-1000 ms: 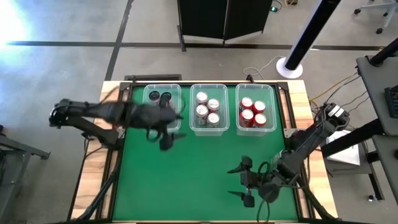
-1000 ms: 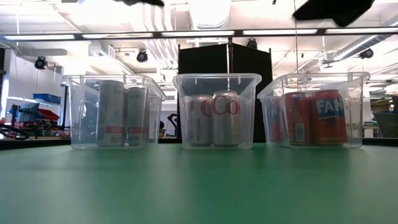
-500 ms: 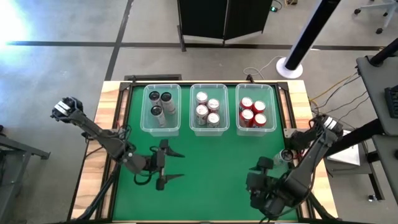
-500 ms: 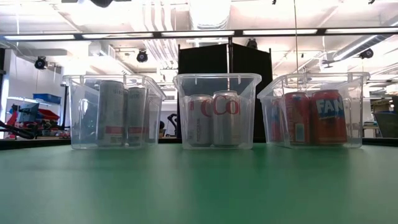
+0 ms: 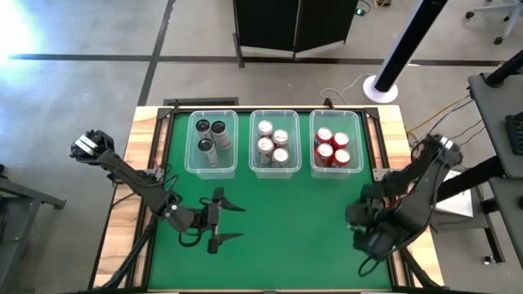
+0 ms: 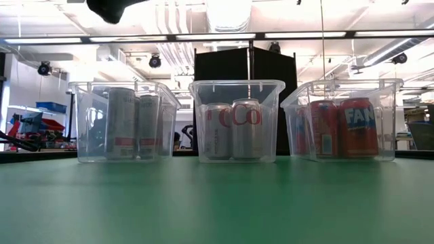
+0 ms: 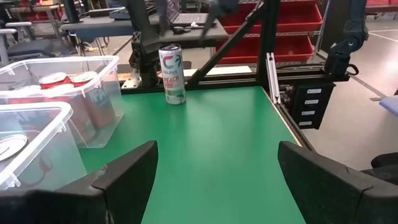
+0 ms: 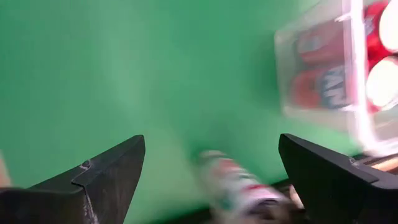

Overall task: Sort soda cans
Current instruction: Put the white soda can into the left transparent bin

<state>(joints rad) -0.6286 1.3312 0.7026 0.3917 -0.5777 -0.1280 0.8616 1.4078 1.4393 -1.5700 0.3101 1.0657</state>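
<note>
Green table (image 5: 278,212): right gripper (image 5: 364,230) has swung toward the lone can (image 7: 172,74).

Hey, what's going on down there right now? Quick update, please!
Left gripper open, empty, over the mat. Right gripper open, facing a white can standing alone at the table's right edge. Other soda cans sit in three bins. Nothing in the way.

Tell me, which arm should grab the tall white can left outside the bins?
The right. The can stands by the table edge on the right, close ahead of the right gripper. The left gripper is far across.
</note>
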